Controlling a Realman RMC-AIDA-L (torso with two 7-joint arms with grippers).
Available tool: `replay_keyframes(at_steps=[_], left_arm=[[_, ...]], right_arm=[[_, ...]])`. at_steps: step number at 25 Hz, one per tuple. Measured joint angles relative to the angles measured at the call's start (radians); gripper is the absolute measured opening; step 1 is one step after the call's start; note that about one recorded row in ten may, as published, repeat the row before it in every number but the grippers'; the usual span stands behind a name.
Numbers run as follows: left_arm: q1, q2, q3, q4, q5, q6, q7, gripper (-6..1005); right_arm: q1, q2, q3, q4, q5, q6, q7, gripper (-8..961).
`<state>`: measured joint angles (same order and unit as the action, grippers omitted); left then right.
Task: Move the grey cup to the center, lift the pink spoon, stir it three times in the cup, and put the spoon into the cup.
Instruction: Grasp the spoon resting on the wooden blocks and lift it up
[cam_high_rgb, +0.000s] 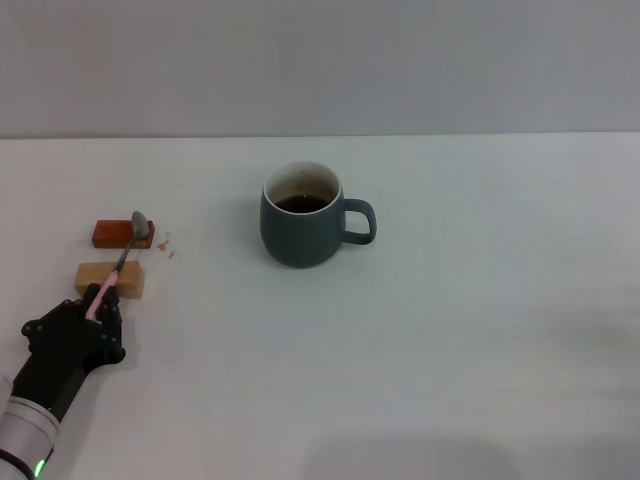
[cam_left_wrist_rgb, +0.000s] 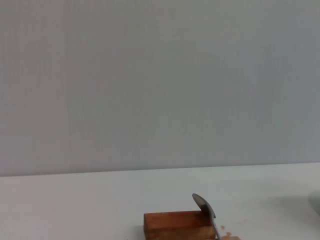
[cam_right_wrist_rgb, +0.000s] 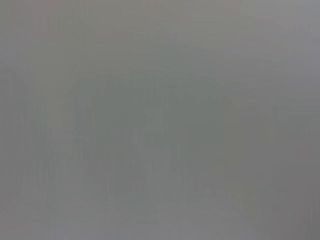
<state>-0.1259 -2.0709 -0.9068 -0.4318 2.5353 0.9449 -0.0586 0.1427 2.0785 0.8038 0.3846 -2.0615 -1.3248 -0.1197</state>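
Fingers (cam_high_rgb: 100, 300) of the left gripper clamp the pink spoon (cam_high_rgb: 125, 252) handle's end.

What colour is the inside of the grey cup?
Pale cream, above dark liquid; the grey cup shows best in the head view.

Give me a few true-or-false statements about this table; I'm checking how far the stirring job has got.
1. The grey cup stands upright with dark liquid inside. True.
2. The pink spoon is already standing in the cup. False: it lies across the tan block and the red-brown block, left of the cup.
3. The left gripper is at the spoon's handle end. True.
4. The cup's handle points toward the spoon. False: it points away, to the robot's right.
5. The right gripper is hovering over the cup. False: it is not in view.
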Motion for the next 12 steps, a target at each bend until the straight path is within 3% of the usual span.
replay_keyframes(at_steps=[12], left_arm=[[0.017,0.010,0.003,-0.065,0.008,0.056,0.047,150]], right_arm=[[-0.003,0.001,0.000,-0.003,0.001,0.002,0.000,-2]])
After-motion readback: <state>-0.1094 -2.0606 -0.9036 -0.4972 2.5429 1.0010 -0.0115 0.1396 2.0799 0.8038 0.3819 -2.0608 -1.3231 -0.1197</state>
